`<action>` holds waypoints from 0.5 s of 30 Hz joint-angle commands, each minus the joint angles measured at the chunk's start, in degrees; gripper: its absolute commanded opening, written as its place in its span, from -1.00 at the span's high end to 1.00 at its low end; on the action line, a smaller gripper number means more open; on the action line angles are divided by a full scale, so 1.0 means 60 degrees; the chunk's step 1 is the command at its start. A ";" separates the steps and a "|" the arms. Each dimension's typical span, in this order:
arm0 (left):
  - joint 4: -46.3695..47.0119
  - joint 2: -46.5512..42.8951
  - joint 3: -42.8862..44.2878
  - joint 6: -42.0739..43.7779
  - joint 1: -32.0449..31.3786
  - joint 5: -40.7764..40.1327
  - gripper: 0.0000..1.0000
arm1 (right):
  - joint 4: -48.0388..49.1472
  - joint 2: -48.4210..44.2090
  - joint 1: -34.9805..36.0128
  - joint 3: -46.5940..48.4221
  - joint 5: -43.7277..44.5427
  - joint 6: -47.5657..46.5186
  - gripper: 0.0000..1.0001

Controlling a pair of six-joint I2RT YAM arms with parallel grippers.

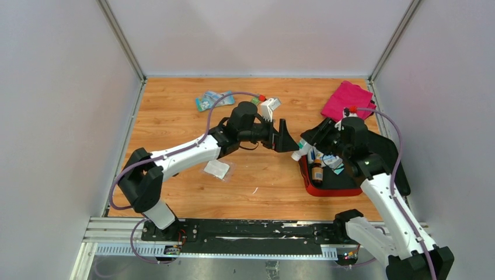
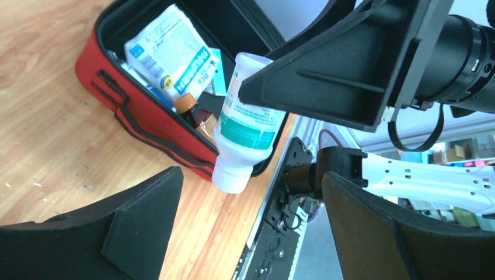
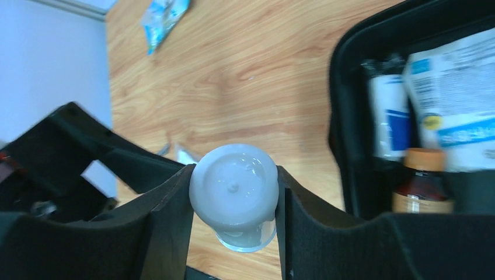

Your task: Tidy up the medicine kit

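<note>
The medicine kit (image 1: 318,191) lies open at the right of the table, red outside and black inside (image 3: 341,116). It holds white packets (image 2: 169,52) and a brown bottle with an orange cap (image 3: 423,181). My right gripper (image 3: 233,201) is shut on a white bottle with a green label (image 2: 248,134), held in the air over the kit's left edge (image 1: 299,153). My left gripper (image 2: 251,178) stands open just left of that bottle, with its fingers (image 2: 146,216) wide apart and touching nothing.
A magenta folded cloth (image 1: 347,99) lies at the back right. Blue-green sachets (image 1: 213,100) sit at the back middle. A clear packet (image 1: 216,169) lies under the left arm. The black rail (image 1: 233,233) runs along the near edge.
</note>
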 commanded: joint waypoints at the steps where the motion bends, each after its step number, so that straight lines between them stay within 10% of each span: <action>1: -0.1147 -0.0694 0.0445 0.1013 0.0036 -0.0653 -0.96 | -0.2497 -0.0232 -0.0028 0.1186 0.2338 -0.1744 0.82; 15: -0.3209 -0.1185 0.0409 0.2074 0.0793 -0.2189 -1.00 | -0.6625 0.2816 -0.0154 0.3072 0.5352 -0.4808 0.88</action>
